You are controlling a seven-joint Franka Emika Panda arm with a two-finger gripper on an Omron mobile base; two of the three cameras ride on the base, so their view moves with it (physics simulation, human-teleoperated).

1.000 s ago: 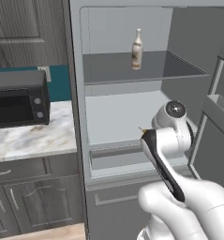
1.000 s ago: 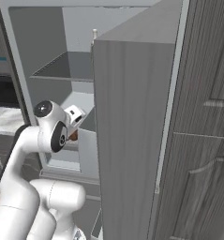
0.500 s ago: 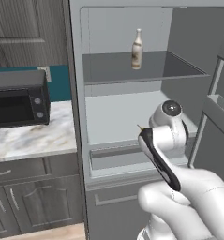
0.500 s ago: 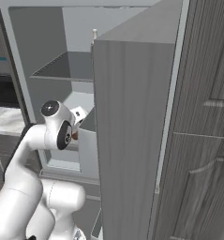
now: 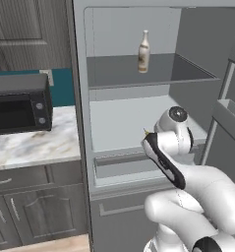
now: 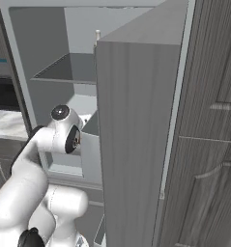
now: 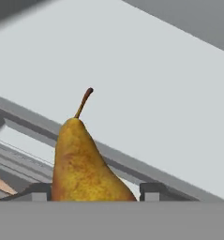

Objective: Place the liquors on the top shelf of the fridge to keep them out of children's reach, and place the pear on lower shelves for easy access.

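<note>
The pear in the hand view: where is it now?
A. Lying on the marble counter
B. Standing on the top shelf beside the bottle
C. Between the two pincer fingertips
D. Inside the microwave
C: the pear sits upright between the pincer fingertips, stem up, before the pale fridge interior.

Pale bottle (image 5: 144, 51) upright on top shelf (image 5: 119, 74)

Speckled yellow-brown pear (image 7: 83, 168); dark grey top shelf (image 5: 153, 74)

- black microwave (image 5: 18, 103) on a marbled counter (image 5: 35, 145)
- teal backsplash (image 5: 60, 86) behind
- dark grey cabinets (image 5: 35, 206) below
- wooden floor strip (image 5: 40, 244)
</note>
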